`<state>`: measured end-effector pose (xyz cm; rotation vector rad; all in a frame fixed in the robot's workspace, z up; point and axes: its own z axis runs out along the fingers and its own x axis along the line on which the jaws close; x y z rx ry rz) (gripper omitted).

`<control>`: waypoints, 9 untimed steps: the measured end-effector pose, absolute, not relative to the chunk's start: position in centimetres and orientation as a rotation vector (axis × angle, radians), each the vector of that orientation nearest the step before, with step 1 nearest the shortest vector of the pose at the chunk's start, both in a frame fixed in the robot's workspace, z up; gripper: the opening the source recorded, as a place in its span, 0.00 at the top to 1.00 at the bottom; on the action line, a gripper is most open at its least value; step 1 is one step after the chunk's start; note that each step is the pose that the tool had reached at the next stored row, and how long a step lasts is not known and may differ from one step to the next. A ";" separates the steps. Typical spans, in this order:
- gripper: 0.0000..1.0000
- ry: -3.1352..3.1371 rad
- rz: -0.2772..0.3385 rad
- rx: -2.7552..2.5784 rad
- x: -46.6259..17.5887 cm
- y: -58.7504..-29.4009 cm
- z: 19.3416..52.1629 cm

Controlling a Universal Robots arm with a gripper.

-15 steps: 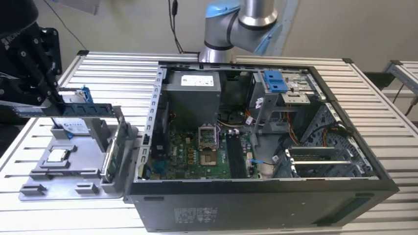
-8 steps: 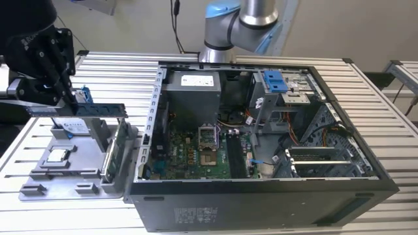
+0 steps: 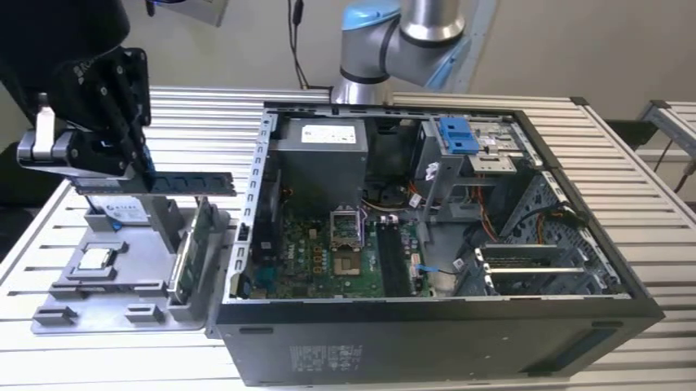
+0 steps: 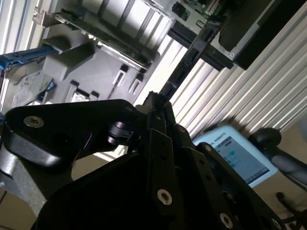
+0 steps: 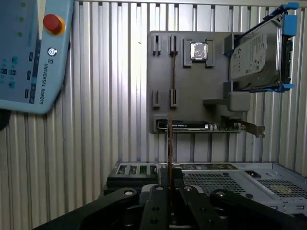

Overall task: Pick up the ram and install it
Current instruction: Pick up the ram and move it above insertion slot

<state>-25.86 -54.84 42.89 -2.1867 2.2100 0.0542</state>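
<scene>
In the exterior view my gripper hangs at the left, above the grey parts tray, shut on the middle of the ram. The dark stick lies level and points toward the open computer case. In the second wrist view the ram juts out from between the closed fingers. The first wrist view shows the ram edge-on as a thin line rising from the gripper. The motherboard's long dark slots lie inside the case, well toward the exterior view's right of the stick.
The tray holds a blue-framed hard drive, a square silver chip and an upright green card. A pale blue control pendant lies on the slatted table. The arm's base stands behind the case.
</scene>
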 end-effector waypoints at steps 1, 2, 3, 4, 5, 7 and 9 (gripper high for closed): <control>0.86 2.210 0.054 -2.187 -25.6 -54.8 42.9; 0.86 2.210 0.054 -2.187 -25.3 -54.8 42.9; 0.86 2.210 0.055 -2.187 -25.0 -54.8 42.9; 0.86 2.210 0.055 -2.187 -24.8 -54.8 42.9; 0.86 2.210 0.055 -2.187 -24.5 -54.8 42.9; 0.86 2.210 0.055 -2.187 -24.0 -54.8 42.9; 0.86 2.210 0.055 -2.187 -23.5 -54.8 42.9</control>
